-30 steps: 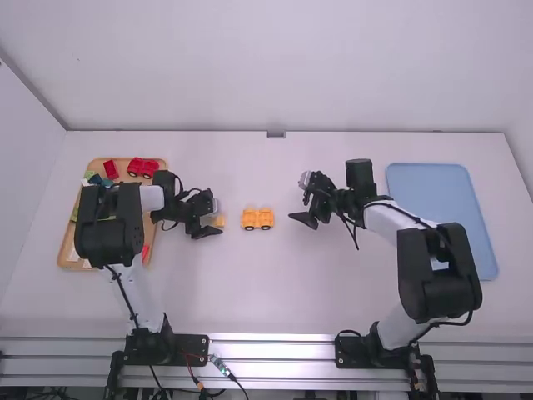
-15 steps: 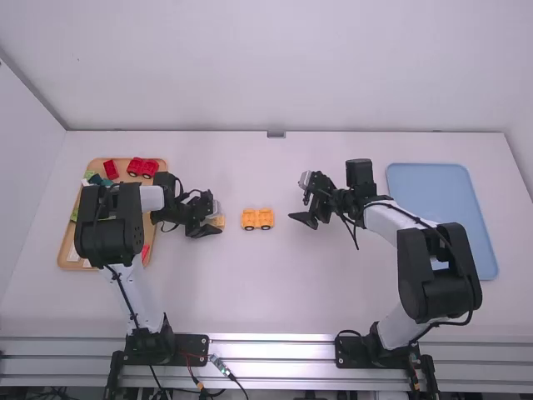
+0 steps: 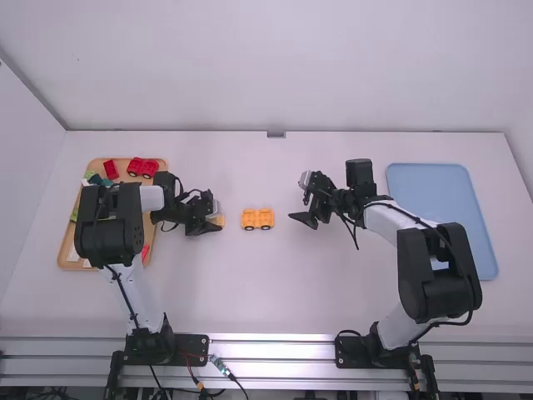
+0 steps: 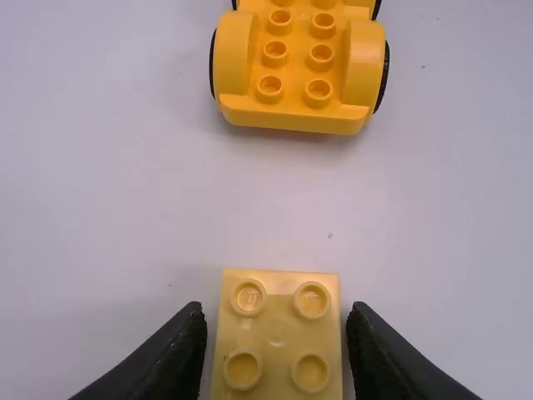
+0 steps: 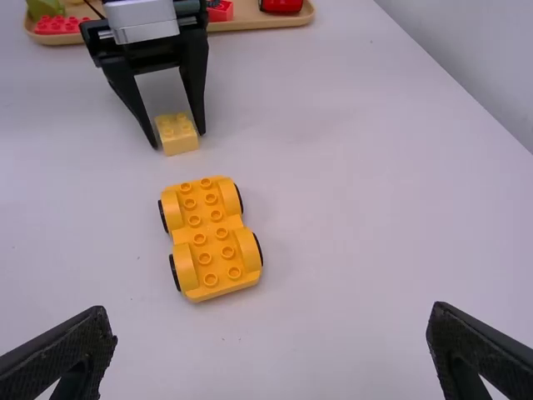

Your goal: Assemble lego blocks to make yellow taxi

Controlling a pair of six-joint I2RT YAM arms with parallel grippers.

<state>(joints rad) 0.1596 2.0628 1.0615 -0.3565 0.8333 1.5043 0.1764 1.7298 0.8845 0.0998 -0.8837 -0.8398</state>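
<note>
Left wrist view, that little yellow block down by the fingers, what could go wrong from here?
The left gripper straddles the yellow block with slim gaps beside it, so uneven closing might nudge or twist it. The wheeled base stands on its wheels with nothing holding it, so it could roll when the block is pressed on. A skewed grip may also leave the block's studs misaligned with the base's.

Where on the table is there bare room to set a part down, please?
The white table is bare between the yellow wheeled base and the near edge, and behind that base toward the back wall. It is crowded at the loaded wooden tray and around the small yellow block, which the left fingers flank.
</note>
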